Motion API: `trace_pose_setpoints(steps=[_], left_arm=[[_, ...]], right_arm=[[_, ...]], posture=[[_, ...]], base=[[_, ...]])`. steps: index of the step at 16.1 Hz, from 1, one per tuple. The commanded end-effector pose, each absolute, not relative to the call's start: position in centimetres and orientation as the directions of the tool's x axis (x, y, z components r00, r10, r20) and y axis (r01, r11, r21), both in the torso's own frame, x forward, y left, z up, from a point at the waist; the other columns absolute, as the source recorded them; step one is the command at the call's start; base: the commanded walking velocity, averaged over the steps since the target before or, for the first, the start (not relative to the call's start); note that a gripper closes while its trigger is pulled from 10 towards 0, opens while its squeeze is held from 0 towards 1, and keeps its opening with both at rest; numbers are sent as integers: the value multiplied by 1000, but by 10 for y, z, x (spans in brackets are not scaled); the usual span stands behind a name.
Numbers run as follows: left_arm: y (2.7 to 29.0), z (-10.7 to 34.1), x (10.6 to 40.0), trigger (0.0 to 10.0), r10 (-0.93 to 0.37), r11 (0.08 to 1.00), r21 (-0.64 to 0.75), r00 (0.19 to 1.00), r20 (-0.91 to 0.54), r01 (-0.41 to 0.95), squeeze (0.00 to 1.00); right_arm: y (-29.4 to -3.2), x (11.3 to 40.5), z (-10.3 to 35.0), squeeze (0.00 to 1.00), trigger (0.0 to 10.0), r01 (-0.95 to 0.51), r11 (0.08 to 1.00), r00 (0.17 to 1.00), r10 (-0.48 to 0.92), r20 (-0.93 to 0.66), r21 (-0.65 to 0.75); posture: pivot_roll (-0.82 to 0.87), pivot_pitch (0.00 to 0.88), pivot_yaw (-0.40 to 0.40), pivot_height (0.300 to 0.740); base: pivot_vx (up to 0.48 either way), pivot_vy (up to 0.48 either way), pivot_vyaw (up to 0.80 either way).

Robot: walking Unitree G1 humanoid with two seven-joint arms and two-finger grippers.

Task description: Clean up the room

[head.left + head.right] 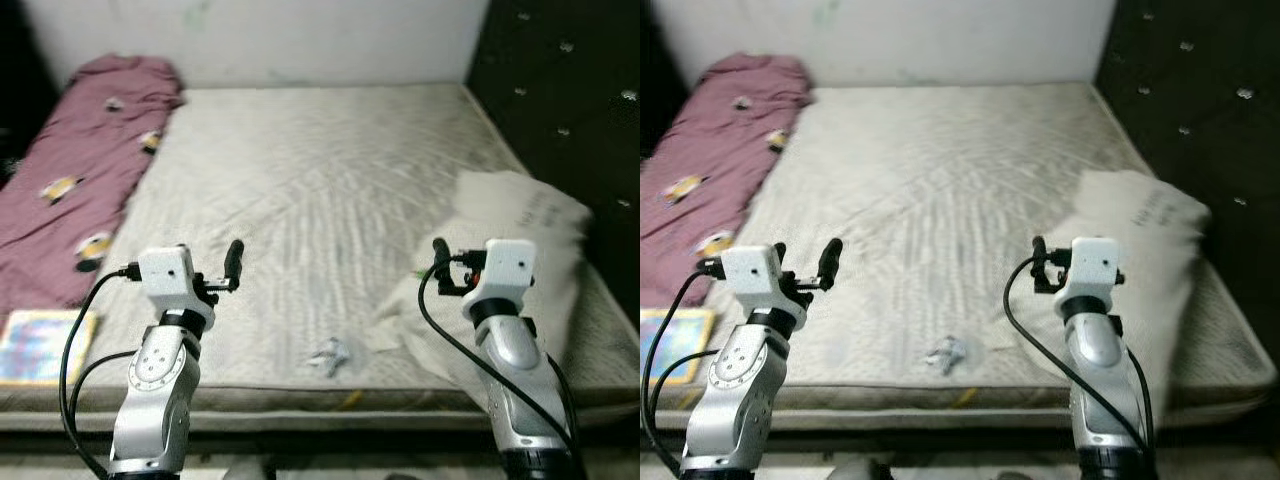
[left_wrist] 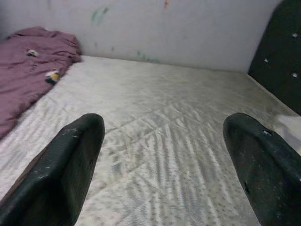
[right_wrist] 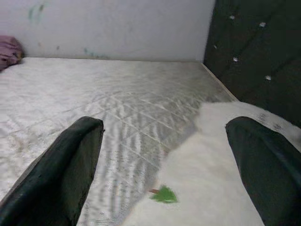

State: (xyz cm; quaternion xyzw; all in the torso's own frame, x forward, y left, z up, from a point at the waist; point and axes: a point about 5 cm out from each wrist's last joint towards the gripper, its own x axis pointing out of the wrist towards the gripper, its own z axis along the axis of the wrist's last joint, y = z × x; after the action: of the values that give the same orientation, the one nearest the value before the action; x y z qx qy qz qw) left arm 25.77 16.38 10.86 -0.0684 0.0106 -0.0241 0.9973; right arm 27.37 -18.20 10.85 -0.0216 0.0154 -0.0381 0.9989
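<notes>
Both pincers held spread and empty above the bare mattress [image 1: 320,180].
Ahead of the right pincer [image 3: 162,155], the white pillow [image 1: 520,215] may be snagged; the crumpled scrap [image 1: 328,356] between the right and left pincer [image 2: 162,150] may be overlooked.

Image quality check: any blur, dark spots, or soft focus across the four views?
Both eye views: slightly soft, evenly lit grey quilted mattress, dark corner top left. Left wrist view: open left claw, near fingers blurred. Right wrist view: open right claw, white pillow smeared beneath it.

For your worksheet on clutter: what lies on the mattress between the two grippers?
In the left eye view, bare mattress between left gripper and right gripper; a crumpled scrap lies nearer the edge.
</notes>
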Motion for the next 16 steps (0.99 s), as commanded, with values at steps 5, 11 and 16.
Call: trace_pose_setpoints(steps=[5, 11, 16], left_arm=[[171, 110, 257, 10000, -34, 992, -120, 999, -18, 32, 0], [168, 111, 257, 10000, -49, 993, -108, 999, -12, 47, 0], [173, 110, 256, 10000, -48, 994, -101, 999, -1, 48, 0]], right_arm=[[-176, 276, 112, 0, 10000, 68, 997, 998, -68, -17, -27], [-177, 276, 112, 0, 10000, 74, 997, 997, -75, -16, -26], [-176, 276, 111, 0, 10000, 71, 997, 997, -72, -19, -20]], posture=[[-58, 0, 22, 740], [-57, 0, 21, 740], [-55, 0, 22, 730]], base=[[0, 384, 0], [0, 0, 0], [0, 0, 0]])
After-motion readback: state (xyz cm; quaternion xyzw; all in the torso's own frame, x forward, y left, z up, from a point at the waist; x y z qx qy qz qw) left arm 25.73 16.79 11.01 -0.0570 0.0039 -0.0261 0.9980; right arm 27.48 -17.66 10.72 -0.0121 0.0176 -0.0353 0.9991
